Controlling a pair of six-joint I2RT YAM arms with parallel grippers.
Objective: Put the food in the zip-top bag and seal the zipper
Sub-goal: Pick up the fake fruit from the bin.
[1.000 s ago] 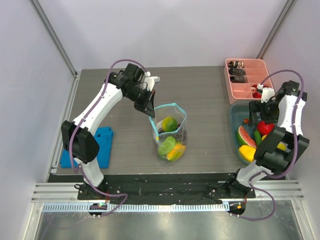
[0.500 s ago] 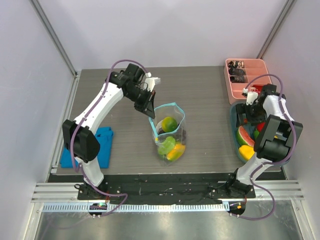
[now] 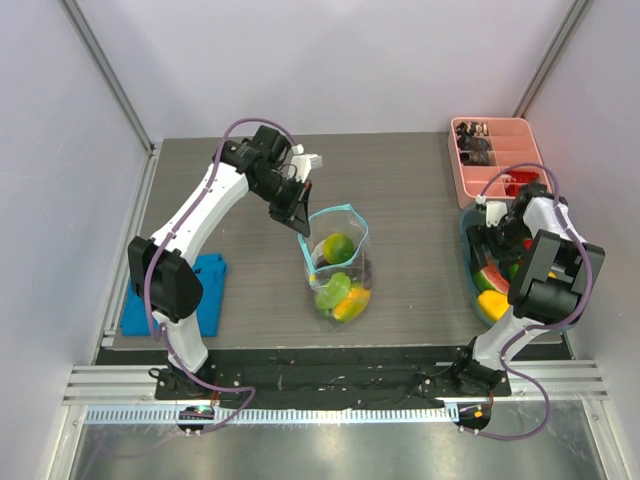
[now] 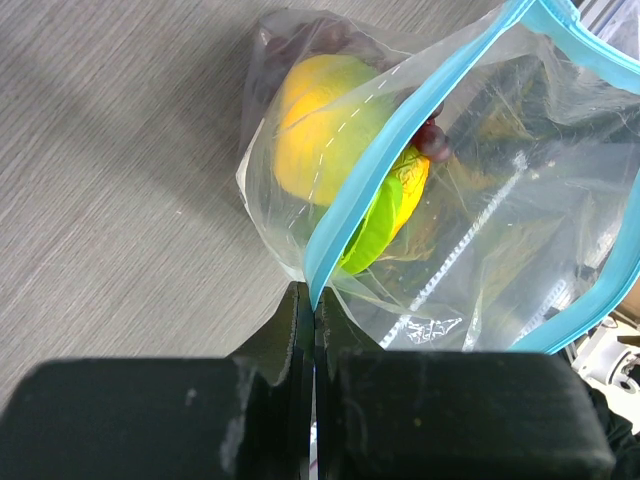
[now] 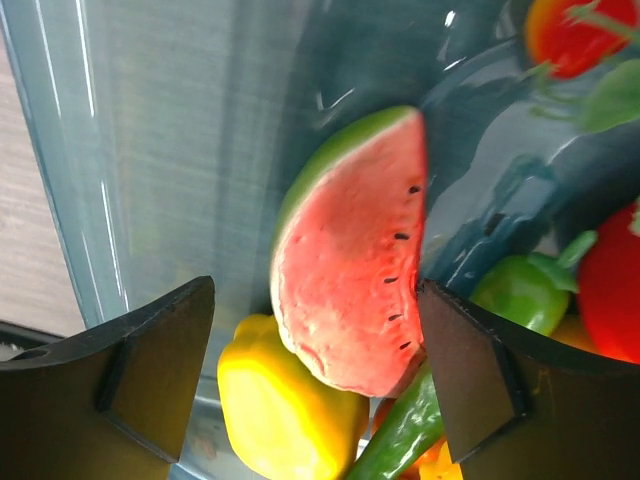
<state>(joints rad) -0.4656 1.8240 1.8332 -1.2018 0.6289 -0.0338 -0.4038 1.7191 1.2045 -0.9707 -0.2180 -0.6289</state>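
My left gripper [image 4: 312, 300] is pinching the zipper [image 4: 395, 150] of the zip-top bag [image 3: 338, 262], which is standing open mid-bench [image 3: 420, 190]. The yellow and green food [image 4: 320, 130] inside is blurring behind crinkly plastic, with the grapes [image 4: 432, 140] barely peeking out. My right gripper [image 5: 315, 368] is hanging wide open around the watermelon slice [image 5: 350, 290] in the blue tub [image 5: 170, 150], and I can't tell if it's touching.

You're looking at a robot lab cell: plain white panels [image 3: 330, 60] on metal posts [image 3: 105, 75] behind and beside the counter [image 3: 400, 190], slotted aluminium rail [image 3: 110, 385] along its near edge.
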